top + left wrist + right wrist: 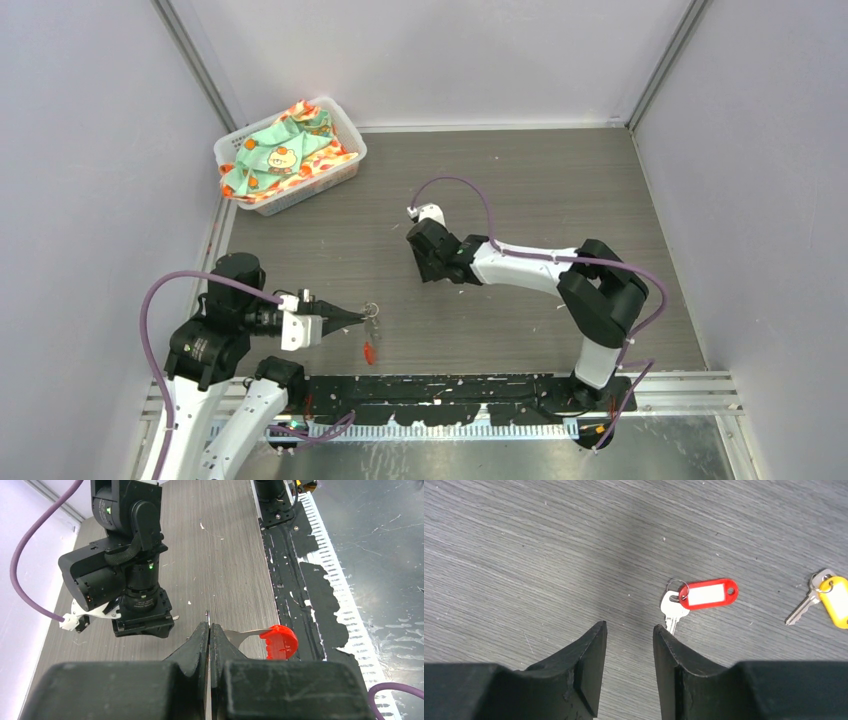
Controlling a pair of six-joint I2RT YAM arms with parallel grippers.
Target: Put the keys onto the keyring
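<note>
My left gripper (358,318) (208,626) is shut on the keyring and holds it above the table near the front edge. The thin metal ring (371,310) (207,615) sticks out edge-on past the fingertips. Its red crescent (279,641) (368,352) hangs to one side on a silver strip. My right gripper (629,627) (432,262) is open and points down just above the table. The red-tagged key (704,595) lies just beyond its right fingertip. The yellow-tagged key (824,597) lies further right. In the top view the right gripper hides both keys.
A white basket (345,170) with a green and orange cloth stands at the back left. A black strip (450,395) runs along the near edge by the arm bases. The right arm's wrist (125,580) sits just beyond the left gripper.
</note>
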